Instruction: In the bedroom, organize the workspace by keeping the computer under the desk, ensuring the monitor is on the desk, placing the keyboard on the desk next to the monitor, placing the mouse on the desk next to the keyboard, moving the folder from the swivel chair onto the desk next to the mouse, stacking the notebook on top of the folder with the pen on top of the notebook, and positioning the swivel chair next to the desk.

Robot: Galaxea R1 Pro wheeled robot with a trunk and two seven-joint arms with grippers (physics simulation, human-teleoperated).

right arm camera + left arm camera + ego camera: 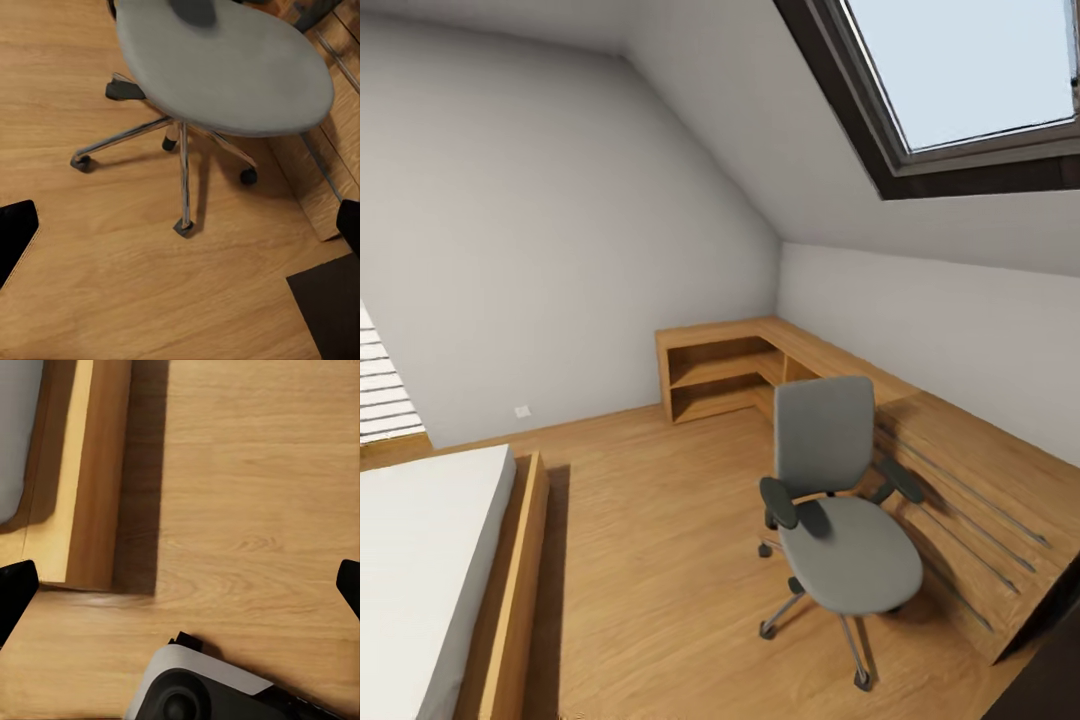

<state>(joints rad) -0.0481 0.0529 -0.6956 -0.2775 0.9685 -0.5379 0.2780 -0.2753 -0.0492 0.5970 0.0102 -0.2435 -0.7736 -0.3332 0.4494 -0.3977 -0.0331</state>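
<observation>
The grey swivel chair (848,553) stands on the plank floor of the bedroom, backed against a low light-wood cabinet, and its seat (225,64) is bare. My right gripper (180,232) hangs open above the floor just in front of the chair's metal base (182,172). My left gripper (180,589) is open too, over bare floor beside the bed frame. A black corner (1052,675) at the lower right may be the desk (328,309); I cannot tell. The computer, monitor, keyboard, mouse, folder, notebook and pen are out of view.
A bed with a wooden frame (510,590) and a pale mattress (415,560) fills the lower left. Low light-wood cabinets (730,370) run along the far corner and the right wall. A skylight (970,70) sits in the sloped ceiling. My own base (202,690) shows below the left gripper.
</observation>
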